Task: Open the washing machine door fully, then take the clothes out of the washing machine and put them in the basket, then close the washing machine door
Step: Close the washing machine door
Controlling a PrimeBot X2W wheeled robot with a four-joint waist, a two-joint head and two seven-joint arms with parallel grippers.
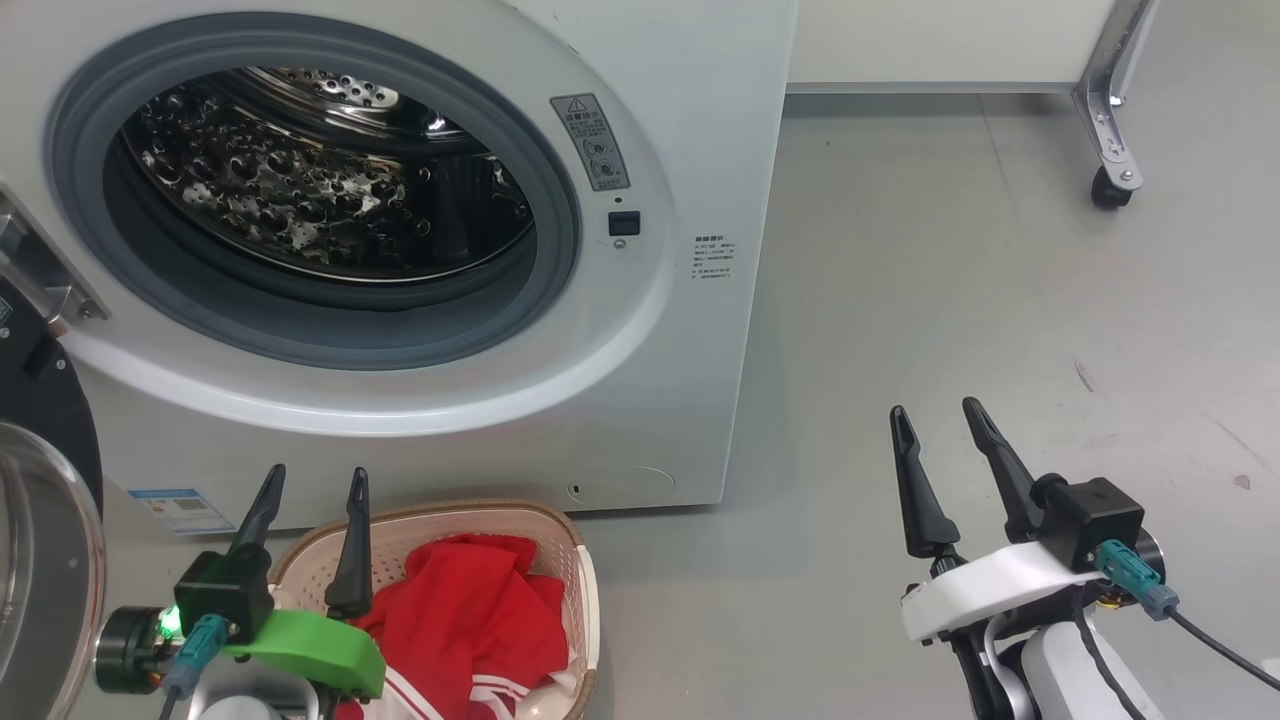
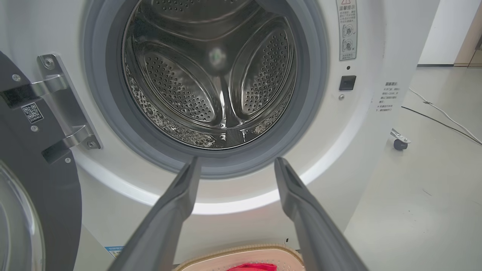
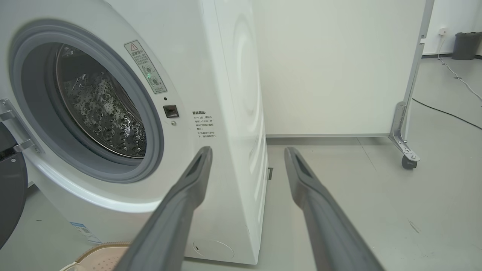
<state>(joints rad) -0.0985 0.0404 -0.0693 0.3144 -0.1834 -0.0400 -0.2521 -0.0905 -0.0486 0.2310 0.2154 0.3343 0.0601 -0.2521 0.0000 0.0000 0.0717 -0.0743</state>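
Gaping wide: washer door swung back, red clothes lying in the basket

The washing machine (image 1: pixel 690 400) is being viewed from the front and slightly above, and its steel drum (image 1: pixel 320 180) is being shown inside the grey gasket (image 1: pixel 330 335). The washing machine door (image 2: pixel 45 203) is being carried swung out on its hinge (image 2: pixel 64 109) at the machine's left side. Its black rim and glass bowl are being cut off by the edge of the head view. The basket (image 1: pixel 470 512) is being supported by the floor (image 1: pixel 950 250), just in front of the machine's lower panel and below the round opening. The clothes (image 1: pixel 470 610) are being contained in the basket as a heap of red fabric, with a striped edge being shown at the bottom. The left gripper (image 1: pixel 316 475) is being held over the left part of the basket and pointed toward the opening. Its fingers are being spread wide apart, with nothing gripped between them. The right gripper (image 1: pixel 935 408) is being held above the floor, well to the right of the machine. Its fingers are likewise being spread wide, and nothing is being grasped.
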